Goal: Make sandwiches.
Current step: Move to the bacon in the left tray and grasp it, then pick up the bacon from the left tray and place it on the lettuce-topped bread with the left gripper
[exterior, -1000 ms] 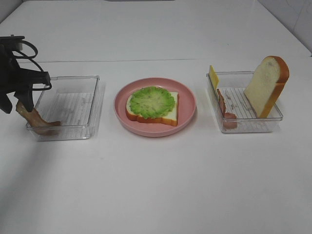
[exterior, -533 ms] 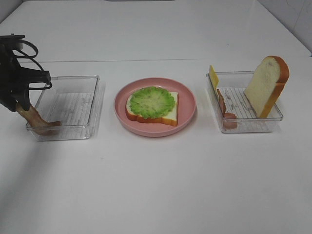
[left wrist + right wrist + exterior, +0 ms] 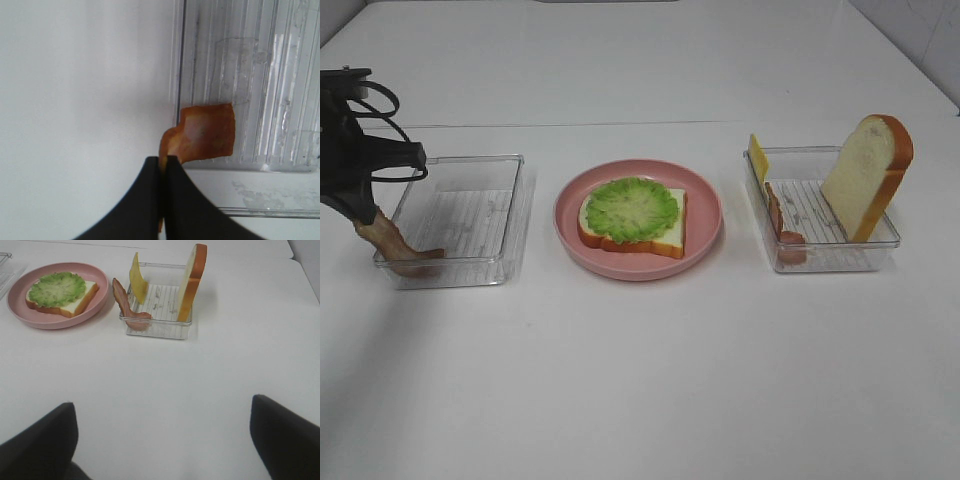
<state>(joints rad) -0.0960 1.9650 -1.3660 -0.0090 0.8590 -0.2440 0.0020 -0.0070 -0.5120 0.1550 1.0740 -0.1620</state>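
The white bench (image 3: 640, 380) carries everything. On it stand two clear trays, the left tray (image 3: 470, 210) and the right tray (image 3: 820, 255). A pink plate (image 3: 705, 210) sits between them, apart from both.

The left tool (image 3: 163, 167) is closed on one end of a bacon strip (image 3: 390, 243). The strip's other end lies flat inside the left tray at its near left corner. From there it bends up over the tray's wall to the pinched jaws, which sit just outside the tray. The right tool (image 3: 162, 405) stands wide open over bare bench, holding nothing, well apart from the right tray.

In the right tray a tilted bread slice (image 3: 865, 175) stands on edge at the right side. A flat bread slice (image 3: 665, 235) lies on the plate with a green lettuce leaf (image 3: 632, 207) on top of it. A second bacon strip (image 3: 778, 215) leans against the right tray's left wall. A yellow cheese slice (image 3: 758, 157) stands at that tray's far left corner.
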